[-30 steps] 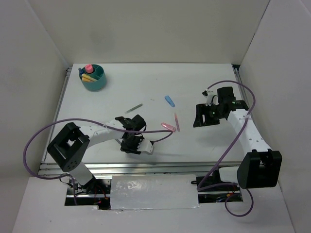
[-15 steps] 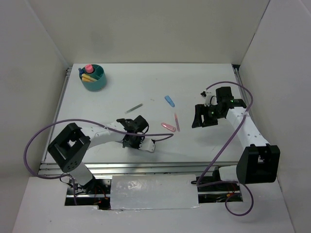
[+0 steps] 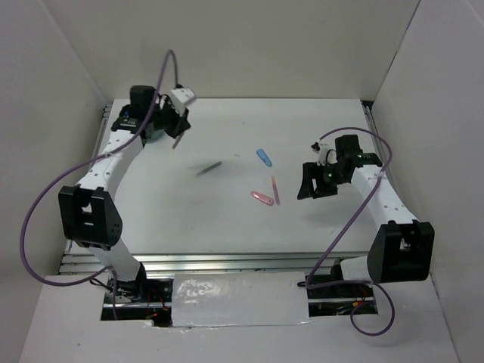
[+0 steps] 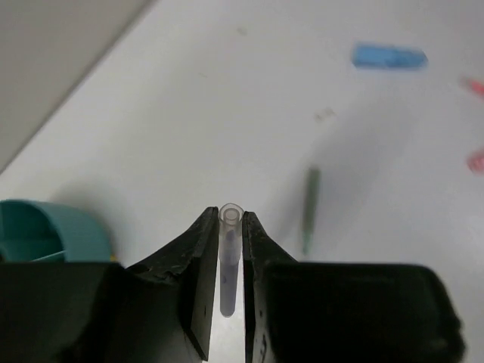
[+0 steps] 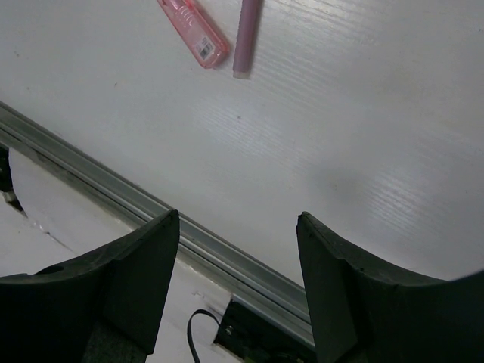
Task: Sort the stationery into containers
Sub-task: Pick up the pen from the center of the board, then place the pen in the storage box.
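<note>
My left gripper [image 3: 175, 130] is at the far left of the table, shut on a thin purple pen [image 4: 229, 246] that stands between its fingers [image 4: 229, 219]. The teal tub [image 4: 45, 231] lies just to the gripper's lower left in the left wrist view; in the top view my left arm hides it. A grey-green pen [image 3: 209, 168] [image 4: 310, 208], a small blue piece [image 3: 263, 156] [image 4: 389, 57], a pink clip [image 3: 262, 197] [image 5: 194, 30] and a pink pen [image 3: 275, 190] [image 5: 246, 34] lie mid-table. My right gripper [image 3: 310, 185] [image 5: 238, 219] is open and empty, right of the pink items.
The table's metal front rail [image 5: 189, 227] runs under the right gripper's view. White walls close the table at the back and both sides. The left arm's purple cable [image 3: 162, 68] loops above the far left corner.
My left arm has swung from the table's front middle to the far left corner and now holds the thin pen there. The right arm has barely moved.
</note>
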`<state>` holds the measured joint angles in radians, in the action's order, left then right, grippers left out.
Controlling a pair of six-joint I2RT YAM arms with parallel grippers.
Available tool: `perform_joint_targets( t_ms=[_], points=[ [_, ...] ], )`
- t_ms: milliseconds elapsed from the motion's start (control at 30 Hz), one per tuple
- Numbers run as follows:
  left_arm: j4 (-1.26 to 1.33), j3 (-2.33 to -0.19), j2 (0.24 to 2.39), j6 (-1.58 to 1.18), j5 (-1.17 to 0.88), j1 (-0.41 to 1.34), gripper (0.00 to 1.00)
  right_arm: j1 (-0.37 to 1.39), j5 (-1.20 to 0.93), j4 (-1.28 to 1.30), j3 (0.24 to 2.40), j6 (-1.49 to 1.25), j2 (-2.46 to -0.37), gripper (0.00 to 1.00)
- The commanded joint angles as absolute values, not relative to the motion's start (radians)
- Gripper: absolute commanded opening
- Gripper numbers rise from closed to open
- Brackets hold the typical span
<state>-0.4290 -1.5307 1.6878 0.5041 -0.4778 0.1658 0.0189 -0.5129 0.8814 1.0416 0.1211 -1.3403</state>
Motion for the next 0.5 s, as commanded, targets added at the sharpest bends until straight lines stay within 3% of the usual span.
perform_joint_targets(
  t_ms=[0,67,167,467],
  points=[
    [-0.07,-1.493,1.689,0.133,-0.615,0.063,0.0,0.008,-0.534,0.848,1.081,0.124,-1.365,0.7],
    [0.297,-1.425,1.672,-0.033,-0.597,0.005,0.0,0.006,-0.535,0.848,1.086,0.127,-1.384,0.7],
    [0.712,-1.295,1.7,-0.074,-0.532,-0.044,0.0,0.008,-0.538,0.851,1.097,0.129,-1.407,0.7],
    [0.759,-1.624,2.002,-0.012,-0.416,-0.078,0.0,-0.035,-0.542,0.864,1.129,0.14,-1.5,0.7]
  ],
)
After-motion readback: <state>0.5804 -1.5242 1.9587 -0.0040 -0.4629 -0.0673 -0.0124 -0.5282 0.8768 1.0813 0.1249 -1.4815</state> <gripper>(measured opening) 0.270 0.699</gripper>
